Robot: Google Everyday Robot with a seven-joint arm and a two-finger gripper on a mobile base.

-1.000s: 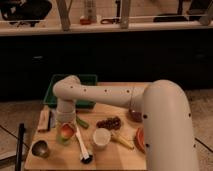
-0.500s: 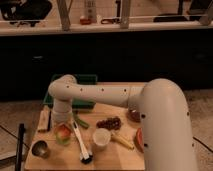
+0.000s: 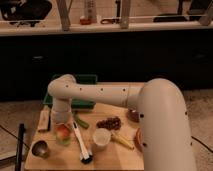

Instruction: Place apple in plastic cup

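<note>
The apple, red with a yellow-orange patch, sits at the mouth of the pale green plastic cup at the left of the wooden table. I cannot tell how deep the apple sits in the cup. My gripper slants down at the end of the white arm, directly above the apple and very close to it. The wrist hides the gripper's tips.
A shiny metal cup stands front left. A white cup, dark grapes, a black-and-white tool, a yellow item and a green vegetable lie to the right. A green tray is behind. A wooden block lies left.
The wrist has shifted slightly left and up over the cup. The apple has also shifted slightly left at the cup's mouth.
</note>
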